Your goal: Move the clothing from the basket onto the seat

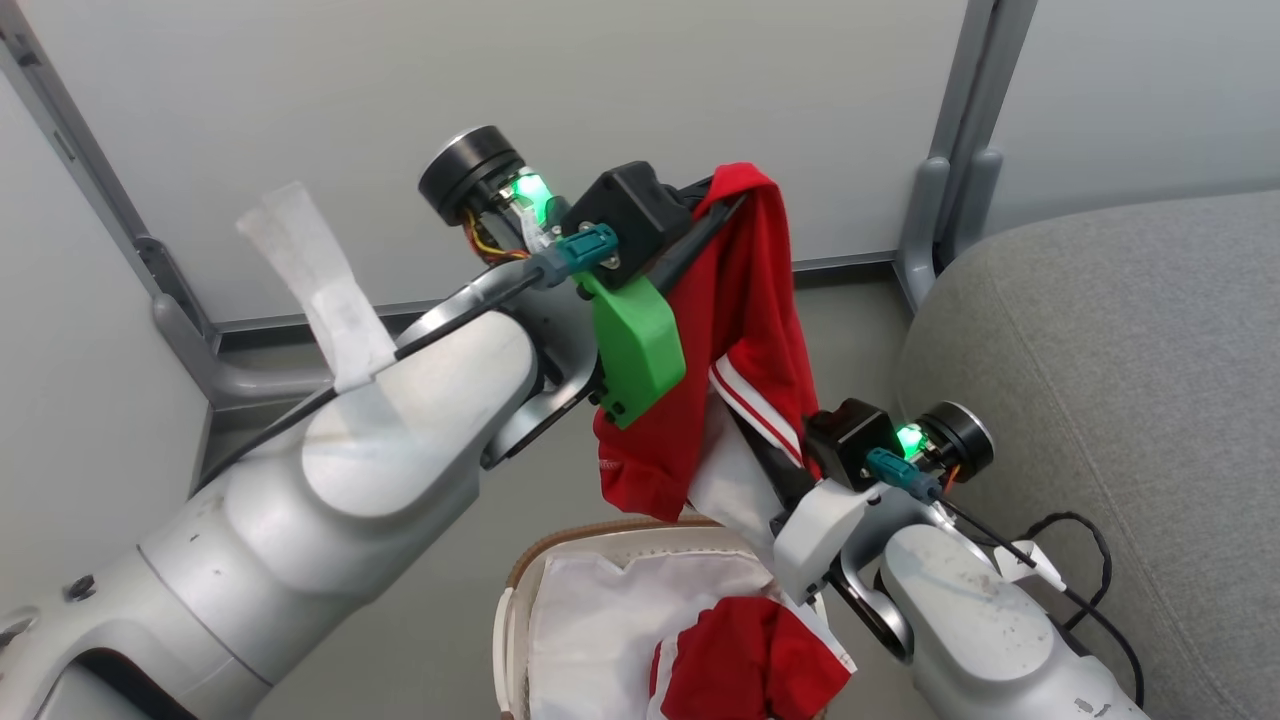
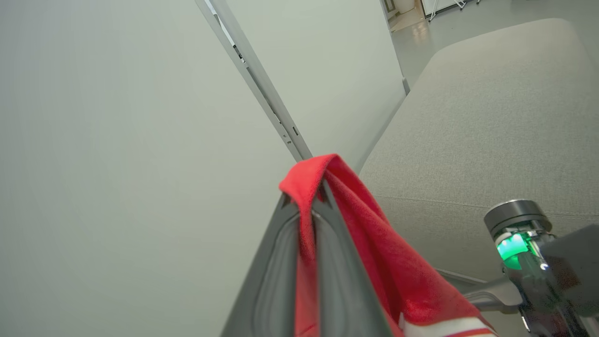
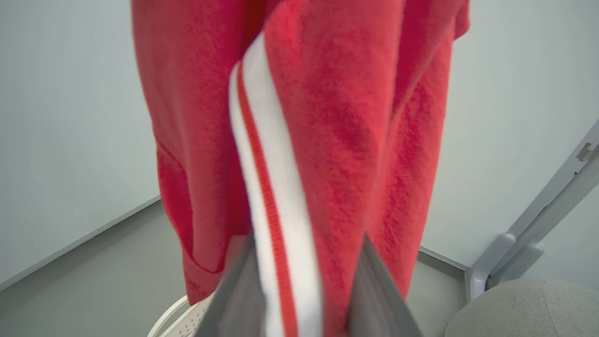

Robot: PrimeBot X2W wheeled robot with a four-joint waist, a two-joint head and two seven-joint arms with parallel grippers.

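A piece of the clothing (image 1: 745, 300), red with white striped trim, hangs from my raised left gripper (image 1: 738, 200), which is shut on its top fold (image 2: 311, 187). My right gripper (image 1: 755, 445) reaches into its lower part from below. Its two fingers (image 3: 234, 299) flank the white stripe (image 3: 281, 243), and I cannot tell whether they pinch it. Below stands the basket (image 1: 600, 530), holding more red clothing (image 1: 750, 660) on a white liner sheet (image 1: 590, 620). The grey seat (image 1: 1100, 350) lies to the right, and its long cushion (image 2: 468, 117) runs beyond the hanging garment.
Pale partition walls with grey metal posts (image 1: 950, 200) stand behind the basket and the seat. A black cable (image 1: 1080, 560) loops off my right forearm over the seat's edge. White tape (image 1: 330, 300) sticks up from my left forearm.
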